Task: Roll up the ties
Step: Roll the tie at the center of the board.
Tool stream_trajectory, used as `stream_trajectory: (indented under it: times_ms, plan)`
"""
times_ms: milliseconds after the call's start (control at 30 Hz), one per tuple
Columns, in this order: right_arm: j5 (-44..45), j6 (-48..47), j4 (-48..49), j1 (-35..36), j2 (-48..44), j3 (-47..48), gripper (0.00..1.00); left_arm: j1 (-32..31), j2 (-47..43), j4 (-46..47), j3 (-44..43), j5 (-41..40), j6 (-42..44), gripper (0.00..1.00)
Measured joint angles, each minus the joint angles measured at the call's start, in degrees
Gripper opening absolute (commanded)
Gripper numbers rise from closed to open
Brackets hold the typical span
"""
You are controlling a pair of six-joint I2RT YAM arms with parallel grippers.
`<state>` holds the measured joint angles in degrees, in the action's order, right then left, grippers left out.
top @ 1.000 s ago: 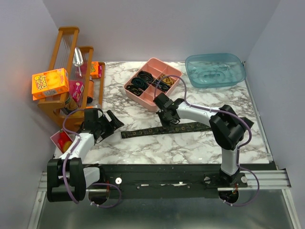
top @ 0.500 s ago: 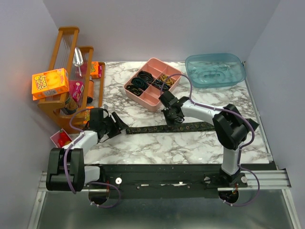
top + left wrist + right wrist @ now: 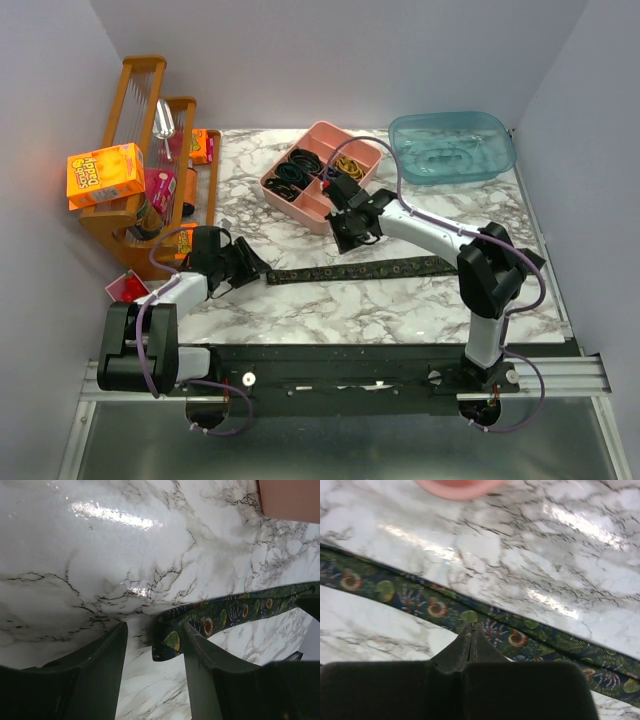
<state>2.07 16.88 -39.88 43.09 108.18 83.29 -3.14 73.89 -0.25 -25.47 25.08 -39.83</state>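
**Position and orientation.** The long narrow dark necktie with a fine light pattern (image 3: 360,270) lies flat on the white marble-patterned bench (image 3: 400,310), roughly midway between the far and near edges. Its long axis runs left to right, almost parallel to the near edge. The right end sits slightly nearer the far edge and points toward the right edge. The left end points toward the left edge.

**Left gripper.** The left gripper (image 3: 255,270) is located at the tie's left end. Its jaws stand apart and nothing is clamped. In the left wrist view the left gripper (image 3: 154,630) is seen with the tie (image 3: 220,615) entering from the right. The tie's blunt end lies in the gap, close against one finger, and bare bench shows between it and the other finger.

**Right gripper.** The right gripper (image 3: 338,242) is positioned just to the far side of the tie's middle, beside the pink divided plastic tray (image 3: 290,205). In the right wrist view the right gripper (image 3: 471,629) is clenched, finger against finger, with nothing between.

**Differences between views.**
- The whole length of the tie is shown only from above.
- The tie's pattern is resolved only by the wrist cameras (shells and green fronds on dark blue). In the right wrist view the tie (image 3: 435,607) crosses diagonally.
- The contents of the tray, black and yellow loops, are visible only from above.
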Motion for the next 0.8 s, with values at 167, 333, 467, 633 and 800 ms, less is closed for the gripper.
stream_trajectory:
  times_ms: [167,333,467,633,800]
  plan:
    - [-3.0,-0.4,0.4,2.1,0.8,4.9,0.01,0.0,0.0,0.5,0.3,0.3,0.5,0.56]
    - [-6.0,-0.5,1.8,3.6,3.5,7.3,0.01,0.0,0.0,1.4,0.9,0.8,0.6,0.52]
    - [-7.7,-1.0,2.1,4.9,6.2,9.2,0.01,0.0,-0.1,2.0,1.5,1.4,0.8,0.51]
    - [-9.9,-1.5,2.9,6.9,10.2,13.1,0.01,-0.4,-1.1,2.4,2.4,1.6,0.7,0.51]
    - [-12.2,-1.6,3.7,8.5,14.6,17.2,0.01,-1.0,-1.6,2.3,3.0,1.6,0.7,0.46]
